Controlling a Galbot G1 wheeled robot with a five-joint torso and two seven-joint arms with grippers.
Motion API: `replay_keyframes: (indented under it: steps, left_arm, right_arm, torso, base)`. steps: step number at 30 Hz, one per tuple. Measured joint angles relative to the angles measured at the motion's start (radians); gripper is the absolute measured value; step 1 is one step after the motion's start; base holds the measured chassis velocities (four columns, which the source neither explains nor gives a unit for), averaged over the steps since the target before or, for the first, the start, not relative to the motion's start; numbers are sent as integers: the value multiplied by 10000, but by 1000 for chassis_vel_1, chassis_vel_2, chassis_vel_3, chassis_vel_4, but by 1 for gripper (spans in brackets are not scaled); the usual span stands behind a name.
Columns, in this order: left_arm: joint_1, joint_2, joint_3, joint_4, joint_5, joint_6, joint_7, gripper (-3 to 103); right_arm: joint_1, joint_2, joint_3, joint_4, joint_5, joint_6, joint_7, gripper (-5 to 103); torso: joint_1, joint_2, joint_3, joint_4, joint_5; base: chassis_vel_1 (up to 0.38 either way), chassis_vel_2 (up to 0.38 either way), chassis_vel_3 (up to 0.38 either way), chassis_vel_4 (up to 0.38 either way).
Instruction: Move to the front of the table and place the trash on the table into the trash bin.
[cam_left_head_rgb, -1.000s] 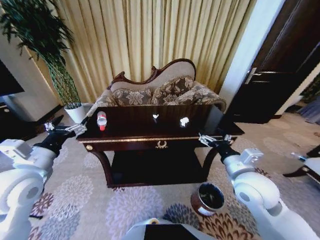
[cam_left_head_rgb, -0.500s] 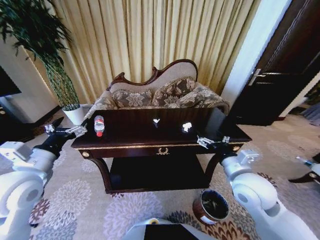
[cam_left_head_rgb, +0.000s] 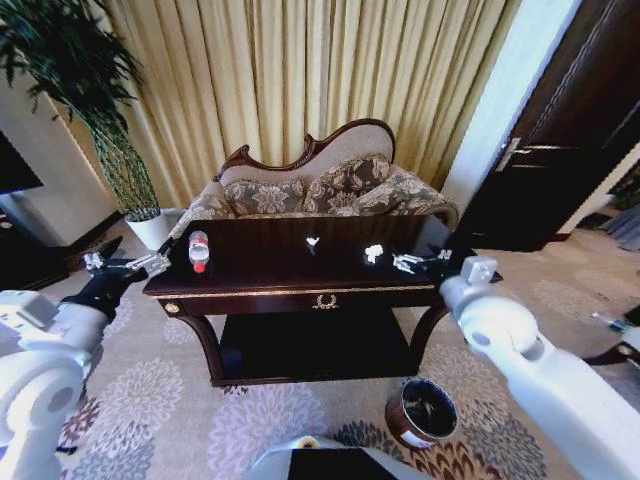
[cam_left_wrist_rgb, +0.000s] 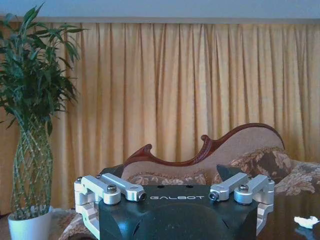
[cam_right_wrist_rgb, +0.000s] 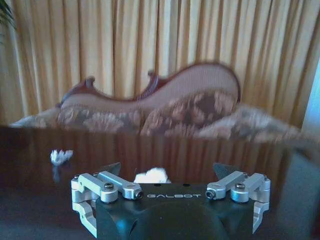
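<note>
The table (cam_left_head_rgb: 300, 275) stands in front of the sofa (cam_left_head_rgb: 320, 190). On the table near its left end lies the bottle (cam_left_head_rgb: 199, 251), with its red cap toward the near edge. A small white scrap (cam_left_head_rgb: 313, 241) lies near the middle of the table, toward the sofa. A second scrap (cam_left_head_rgb: 373, 252) lies to the right of it.

The right gripper (cam_left_head_rgb: 418, 262) is over the right part of the table, just beside the second scrap. Its fingers are spread apart and hold nothing. From the right wrist, that scrap (cam_right_wrist_rgb: 151, 175) sits between the two fingers, just ahead of them, and the other scrap (cam_right_wrist_rgb: 61, 156) lies farther off.

The left gripper (cam_left_head_rgb: 125, 262) hangs in the air just past the left end of the table, near the bottle. Its fingers are apart too and hold nothing.

The bin (cam_left_head_rgb: 421, 411) stands on the carpet (cam_left_head_rgb: 260, 420), in front of the table's right leg.
</note>
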Motion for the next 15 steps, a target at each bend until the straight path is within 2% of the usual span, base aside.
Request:
replay_keyframes:
  steps: [1, 4, 5, 7, 15]
  left_arm:
    - [0, 0, 0, 0, 0, 0, 0, 100]
    - [43, -174, 14, 16, 112, 2, -4, 100]
    - [43, -174, 14, 16, 112, 2, -4, 100]
    - [101, -298, 34, -13, 166, 4, -6, 100]
    - [230, -437, -17, -66, 243, 8, -22, 100]
  right_arm:
    - [0, 0, 0, 0, 0, 0, 0, 100]
    - [874, 147, -979, -596, 773, -196, 227, 100]
    - [874, 147, -979, -596, 773, -196, 227, 100]
    - [1698, 349, -1699, -961, 1150, -320, 398, 100]
    - [3235, 935, -2987, -1597, 1197, -350, 639, 100]
  torso:
    - [0, 0, 0, 0, 0]
    - [0, 0, -1, -2, -1]
    - [0, 0, -1, -2, -1]
    - [0, 0, 0, 1, -2]
    - [0, 0, 0, 1, -4]
  base:
    - [0, 0, 0, 0]
    - [0, 0, 0, 0]
    - [0, 0, 0, 0]
    - [0, 0, 0, 0]
    - [0, 0, 0, 0]
